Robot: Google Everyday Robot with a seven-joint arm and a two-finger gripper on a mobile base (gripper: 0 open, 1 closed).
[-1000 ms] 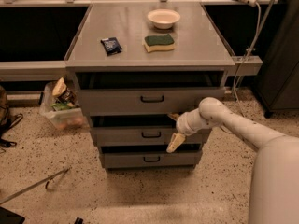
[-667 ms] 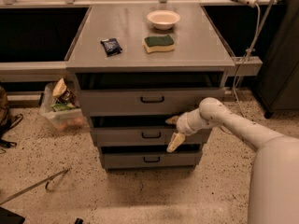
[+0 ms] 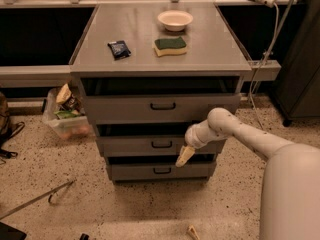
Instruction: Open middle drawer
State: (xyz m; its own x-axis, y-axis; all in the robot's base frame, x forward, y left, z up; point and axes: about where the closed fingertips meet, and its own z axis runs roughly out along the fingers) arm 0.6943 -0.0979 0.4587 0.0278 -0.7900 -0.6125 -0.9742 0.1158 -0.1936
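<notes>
The grey cabinet (image 3: pixel 160 59) has three stacked drawers. The middle drawer (image 3: pixel 125 146) is a grey flat front with a small black loop handle (image 3: pixel 161 144) at its centre, and a dark gap shows above it. My gripper (image 3: pixel 184 155) hangs at the end of the white arm (image 3: pixel 235 131), which reaches in from the right. The gripper is just right of and slightly below the handle, in front of the drawer's lower edge. It is not on the handle.
The top drawer (image 3: pixel 162 106) and the bottom drawer (image 3: pixel 161 171) are above and below. A bowl (image 3: pixel 175 19), a sponge (image 3: pixel 170 46) and a black packet (image 3: pixel 119 49) lie on the cabinet top. A plastic bin (image 3: pixel 65 114) stands left on the floor, with a metal rod (image 3: pixel 37 199) nearby.
The gripper has shifted very slightly down beside the middle drawer's handle. The drawers have not moved.
</notes>
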